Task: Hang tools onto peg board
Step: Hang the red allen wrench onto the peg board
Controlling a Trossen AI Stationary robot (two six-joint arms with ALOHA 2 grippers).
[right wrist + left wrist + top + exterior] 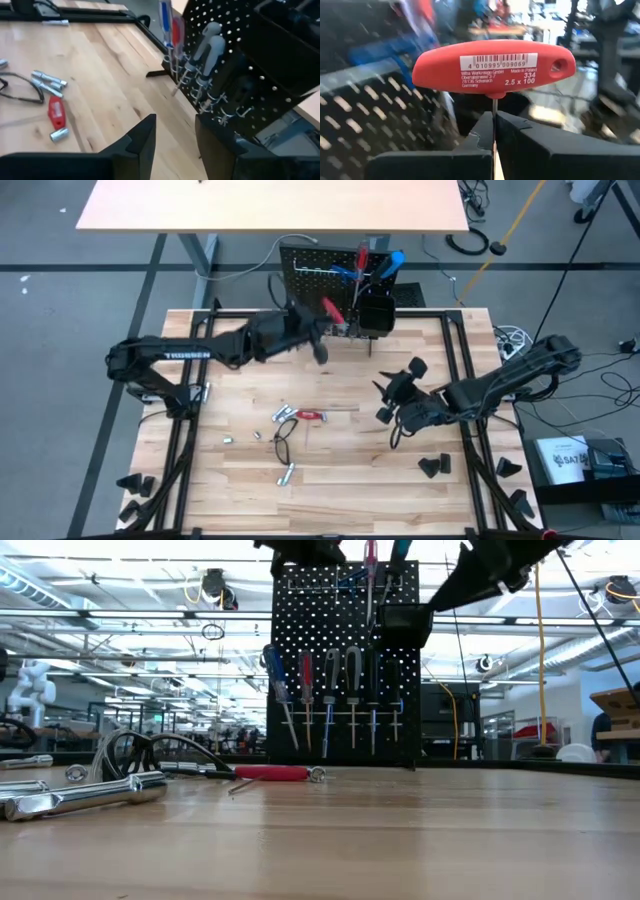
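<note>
Pale wooden tabletop (330, 480) carries scattered sockets (47, 80); grey floor around; left claw (494, 131) clenched on red T-handle hex key (495, 65); right claw (175, 132) released.

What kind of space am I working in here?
Probably an open robotics lab or workshop: exposed ceiling pipes and strip lights run overhead, cables trail over the grey floor, and the pale wooden table carries an upright black perforated peg board of screwdrivers.

A: What surrounds the work area?
B: A grey floor (80, 310) with cables, and a pale desk (270, 205) behind.
A: And overhead?
B: Bright ceiling lights (150, 585) and exposed pipes across a big open hall.
</note>
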